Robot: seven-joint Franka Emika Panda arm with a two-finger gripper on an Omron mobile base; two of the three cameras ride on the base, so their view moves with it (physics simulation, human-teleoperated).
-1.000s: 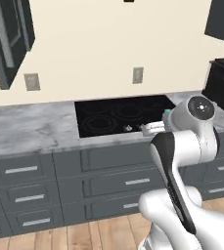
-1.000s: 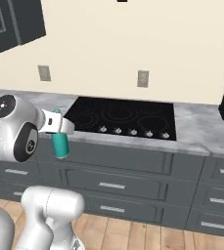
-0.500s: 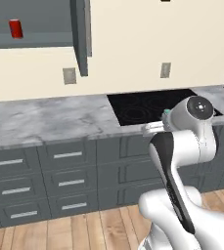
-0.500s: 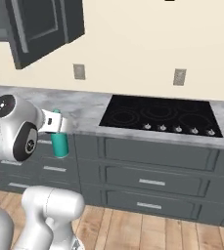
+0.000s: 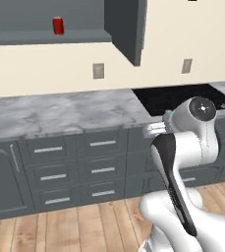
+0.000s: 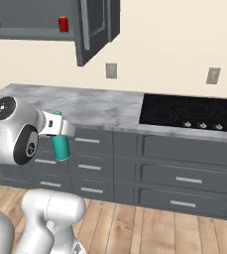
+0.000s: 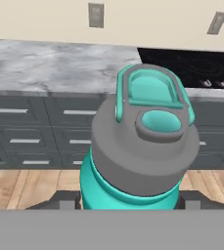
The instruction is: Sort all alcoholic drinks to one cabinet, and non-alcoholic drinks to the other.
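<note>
**Teal bottle held low in front of the drawers, with the open cabinet high above**

Going left to right in the right base view: at the top left an overhead cabinet stands open, and a red soda can sits upright on its shelf floor, near the right end by the swung-out cabinet door. Below, on the left, the white arm holds the teal bottle in front of the grey base drawers, below the front edge of the marble counter and touching nothing else. The gripper is clamped around the bottle's upper part, just under its grey cap. To the right, a black cooktop is set into the counter, and two wall outlets sit on the cream wall.

In the hand view the grey cap and teal body fill the centre, seen from above, with the dark finger tips close on either side.

Judged from this, the bottle belongs beside the can, so a long lift lies ahead. The risks:

- The grip is near the top, so the hanging body could swing or slip if the arm rises sharply.
- On the way up the bottle could clip the counter's front edge or the underside of the cabinet shelf.
- The open door stands close to the right end of the shelf; an approach from that side could strike it.
- Setting down too near the can could knock it over.
</note>
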